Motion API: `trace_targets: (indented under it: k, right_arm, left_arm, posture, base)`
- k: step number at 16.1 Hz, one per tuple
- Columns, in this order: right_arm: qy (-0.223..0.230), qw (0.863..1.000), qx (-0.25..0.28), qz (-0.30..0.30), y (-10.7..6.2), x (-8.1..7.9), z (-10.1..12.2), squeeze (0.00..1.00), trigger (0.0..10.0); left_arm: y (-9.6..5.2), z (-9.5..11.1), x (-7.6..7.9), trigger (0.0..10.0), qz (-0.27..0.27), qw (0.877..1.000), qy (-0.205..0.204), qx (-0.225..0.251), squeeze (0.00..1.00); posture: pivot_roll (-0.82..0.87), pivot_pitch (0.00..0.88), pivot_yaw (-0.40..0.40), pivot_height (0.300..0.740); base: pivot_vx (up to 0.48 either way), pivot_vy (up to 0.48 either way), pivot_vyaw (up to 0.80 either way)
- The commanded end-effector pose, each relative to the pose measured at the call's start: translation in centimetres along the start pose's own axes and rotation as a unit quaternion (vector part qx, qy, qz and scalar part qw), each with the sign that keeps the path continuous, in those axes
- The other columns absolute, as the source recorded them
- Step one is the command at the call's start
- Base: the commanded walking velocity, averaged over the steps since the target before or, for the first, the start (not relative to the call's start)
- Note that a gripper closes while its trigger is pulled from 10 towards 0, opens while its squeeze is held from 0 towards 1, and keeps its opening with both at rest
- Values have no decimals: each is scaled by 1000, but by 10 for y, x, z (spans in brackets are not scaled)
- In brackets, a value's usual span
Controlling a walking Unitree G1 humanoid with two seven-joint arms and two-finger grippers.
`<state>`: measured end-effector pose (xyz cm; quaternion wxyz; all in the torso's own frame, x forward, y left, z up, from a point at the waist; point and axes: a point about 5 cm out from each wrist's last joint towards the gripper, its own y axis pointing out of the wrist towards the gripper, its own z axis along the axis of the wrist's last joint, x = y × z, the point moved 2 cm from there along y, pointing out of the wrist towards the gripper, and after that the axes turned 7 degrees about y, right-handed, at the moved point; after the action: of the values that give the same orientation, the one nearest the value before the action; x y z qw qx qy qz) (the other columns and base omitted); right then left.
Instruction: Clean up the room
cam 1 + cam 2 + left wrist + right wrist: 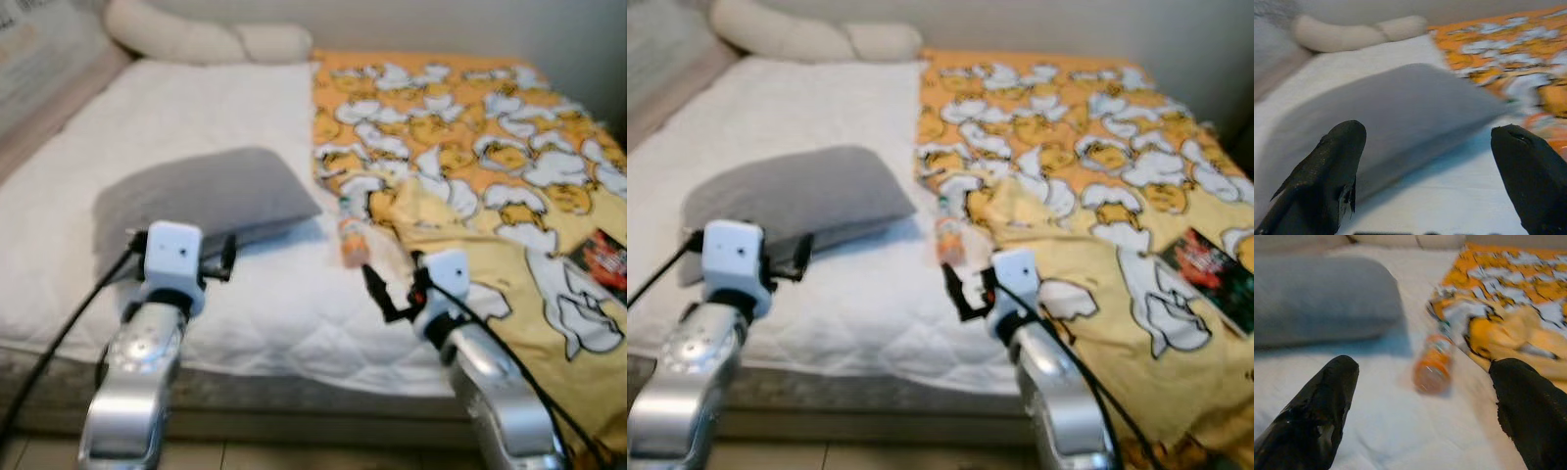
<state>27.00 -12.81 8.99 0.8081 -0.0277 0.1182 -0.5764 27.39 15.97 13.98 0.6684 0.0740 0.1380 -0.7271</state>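
Observation:
An orange bottle [353, 240] lies on its side on the white mattress [186, 98], between a grey pillow [206, 196] and a rumpled yellow blanket [470, 147] printed with ducks. My right gripper [1426, 363] is open and hovers over the bed edge just short of the bottle [1432, 364], with nothing between its fingers. My left gripper [1427, 129] is also open, held low in front of the grey pillow [1400, 112] and empty.
A cream bolster [196, 39] lies along the head of the bed by the wall. A dark red and black book or packet [602, 257] rests on the blanket at the right. The bed's front edge [294, 392] runs below both arms.

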Motion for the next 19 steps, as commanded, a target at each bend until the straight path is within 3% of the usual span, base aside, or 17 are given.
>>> trace_targets:
  k: [1,19]
  right_arm:
    - [0,1000,11,0,3,-2,7,0,10000]
    - [22,999,-4,-44,6,8,0,0,10000]
  left_arm:
    - [0,3,-3,10000,3,1000,7,6,0]
    - [-1,3,-1,10000,-9,1000,9,4,0]
  posture:
    - [-35,0,-20,740]
    - [-27,0,-11,740]
  base:
    - [281,0,0]
    - [271,0,0]
